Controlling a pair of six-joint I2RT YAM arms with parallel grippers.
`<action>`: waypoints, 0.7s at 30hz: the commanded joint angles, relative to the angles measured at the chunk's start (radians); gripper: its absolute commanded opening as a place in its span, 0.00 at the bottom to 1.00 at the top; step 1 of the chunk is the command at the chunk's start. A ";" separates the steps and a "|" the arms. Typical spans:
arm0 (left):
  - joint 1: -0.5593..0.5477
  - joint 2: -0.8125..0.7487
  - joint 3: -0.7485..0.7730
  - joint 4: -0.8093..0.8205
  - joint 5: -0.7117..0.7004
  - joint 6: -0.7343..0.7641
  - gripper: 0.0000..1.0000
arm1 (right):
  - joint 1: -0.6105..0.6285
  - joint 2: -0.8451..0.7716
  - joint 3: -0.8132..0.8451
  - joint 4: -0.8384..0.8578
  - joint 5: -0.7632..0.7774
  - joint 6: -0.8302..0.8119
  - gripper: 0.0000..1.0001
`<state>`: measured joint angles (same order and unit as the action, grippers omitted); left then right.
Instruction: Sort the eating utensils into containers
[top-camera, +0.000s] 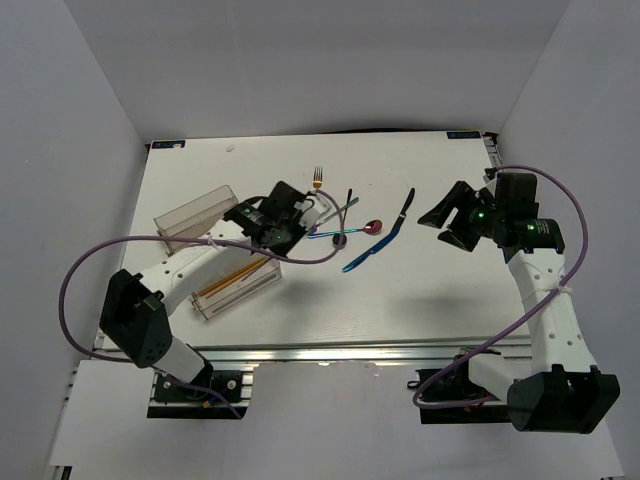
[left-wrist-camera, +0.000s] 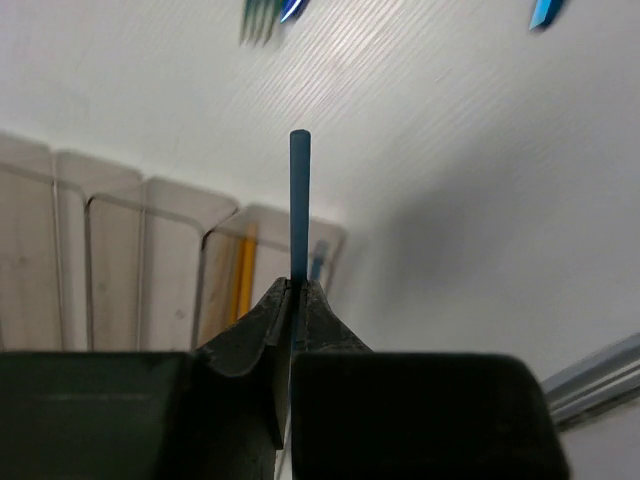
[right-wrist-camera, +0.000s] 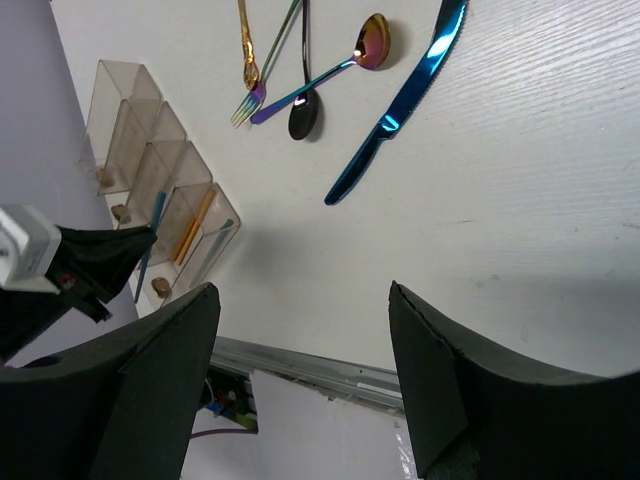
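Note:
My left gripper (left-wrist-camera: 297, 285) is shut on a thin blue stick (left-wrist-camera: 299, 200) and holds it above the near end of the clear organiser tray (left-wrist-camera: 120, 200). A gold stick (left-wrist-camera: 243, 280) lies in one compartment, and something blue lies in the outermost one. In the top view the left gripper (top-camera: 268, 230) hangs over the tray (top-camera: 185, 212). My right gripper (top-camera: 445, 222) is open and empty, above the table right of the loose utensils. Loose on the table are a gold fork (top-camera: 318, 178), a black spoon (top-camera: 345, 215), an iridescent spoon (top-camera: 362, 229), a blue knife (top-camera: 367, 254) and a green-handled fork (top-camera: 405, 205).
The right wrist view shows the blue knife (right-wrist-camera: 400, 105), iridescent spoon (right-wrist-camera: 340, 62), black spoon (right-wrist-camera: 303, 110), the tray (right-wrist-camera: 120, 100) and the held blue stick (right-wrist-camera: 152, 235). The table's near metal edge (top-camera: 330, 352) runs in front of both arms. White walls enclose the table.

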<state>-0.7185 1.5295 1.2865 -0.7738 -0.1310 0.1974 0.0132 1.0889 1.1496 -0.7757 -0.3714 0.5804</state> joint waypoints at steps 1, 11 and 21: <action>0.096 -0.077 -0.061 -0.064 0.010 0.120 0.00 | -0.002 -0.009 -0.040 0.081 -0.079 0.024 0.73; 0.189 -0.278 -0.305 -0.016 -0.110 0.211 0.00 | -0.001 -0.004 -0.088 0.122 -0.172 0.032 0.73; 0.197 -0.276 -0.383 0.093 -0.096 0.195 0.04 | 0.034 0.029 -0.051 0.116 -0.175 0.016 0.73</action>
<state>-0.5282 1.2449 0.9047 -0.7494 -0.2379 0.3882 0.0353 1.1126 1.0649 -0.6815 -0.5243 0.6033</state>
